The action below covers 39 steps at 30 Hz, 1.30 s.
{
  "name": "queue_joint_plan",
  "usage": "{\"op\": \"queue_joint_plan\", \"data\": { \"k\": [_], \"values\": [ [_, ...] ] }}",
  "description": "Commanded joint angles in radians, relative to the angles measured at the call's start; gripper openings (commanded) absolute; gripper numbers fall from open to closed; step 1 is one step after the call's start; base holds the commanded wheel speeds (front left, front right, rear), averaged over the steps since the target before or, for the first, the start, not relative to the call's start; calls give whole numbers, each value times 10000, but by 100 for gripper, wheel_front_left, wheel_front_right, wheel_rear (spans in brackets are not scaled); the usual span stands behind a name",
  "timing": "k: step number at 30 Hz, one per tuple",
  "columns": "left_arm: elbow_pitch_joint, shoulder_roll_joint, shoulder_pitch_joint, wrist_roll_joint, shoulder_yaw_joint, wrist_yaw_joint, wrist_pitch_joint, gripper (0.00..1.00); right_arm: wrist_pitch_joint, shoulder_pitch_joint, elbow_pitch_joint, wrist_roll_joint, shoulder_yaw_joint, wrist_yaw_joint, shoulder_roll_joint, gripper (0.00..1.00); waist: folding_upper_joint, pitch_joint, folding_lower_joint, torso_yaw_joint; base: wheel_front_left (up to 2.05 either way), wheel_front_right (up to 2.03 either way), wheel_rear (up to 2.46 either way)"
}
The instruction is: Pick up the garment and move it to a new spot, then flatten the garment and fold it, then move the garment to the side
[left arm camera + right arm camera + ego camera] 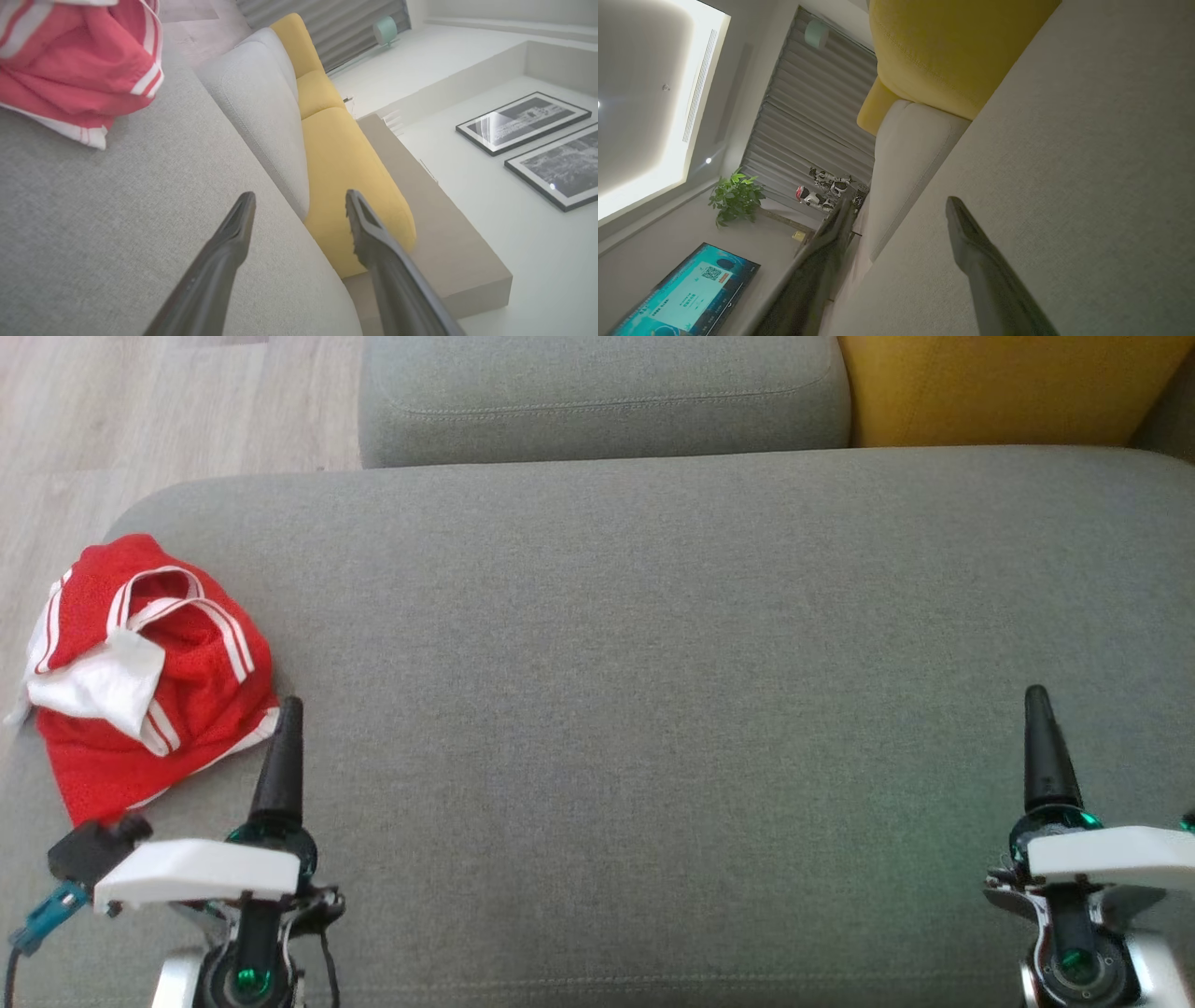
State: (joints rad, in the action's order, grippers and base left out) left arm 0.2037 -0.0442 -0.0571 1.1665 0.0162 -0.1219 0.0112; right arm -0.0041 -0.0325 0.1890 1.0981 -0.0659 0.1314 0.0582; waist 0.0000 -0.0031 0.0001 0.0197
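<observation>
Red garment (191, 686) crumpled at left edge of grey seat cushion (653, 663), just ahead-left of left gripper (300, 196), well apart from right gripper (899, 203); both spread wide, empty.

garment (70, 70) cropped in left wrist view, yellow cushion (1008, 387) cropped

The grey seat cushion (653, 709) gives a broad, flat passage between the left gripper (299, 198) and the right gripper (896, 205). The crumpled red garment (149, 663) occupies the seat's left edge, just beside the left gripper. The grey back cushion (597, 401) and the yellow cushion (1008, 383) wall off the far side. Wooden floor (140, 411) lies beyond the left edge.
</observation>
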Motion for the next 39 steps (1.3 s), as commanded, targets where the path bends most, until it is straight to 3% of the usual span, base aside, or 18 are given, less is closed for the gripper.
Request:
{"op": "queue_joint_plan", "data": {
  "k": [1, 18, 39],
  "values": [
    [-452, -236, -634, -475, -41, -34, 135, 100, -140, -580, -473, -464, 150, -3, 231, 100, 0, -6, -1, 1, 0, 0, 0],
    [-721, -436, -680, -3224, 496, 60, 604, 100, -362, -476, -660, -3033, 437, -4, 247, 100, 0, -130, -1, 94, 0, 0, 0],
    [-503, -826, -681, -6185, 1092, 610, 1249, 100, -443, -451, -528, -6098, 700, -5, 149, 100, 0, -211, -1, 151, 0, 0, 0]
  ]
}}
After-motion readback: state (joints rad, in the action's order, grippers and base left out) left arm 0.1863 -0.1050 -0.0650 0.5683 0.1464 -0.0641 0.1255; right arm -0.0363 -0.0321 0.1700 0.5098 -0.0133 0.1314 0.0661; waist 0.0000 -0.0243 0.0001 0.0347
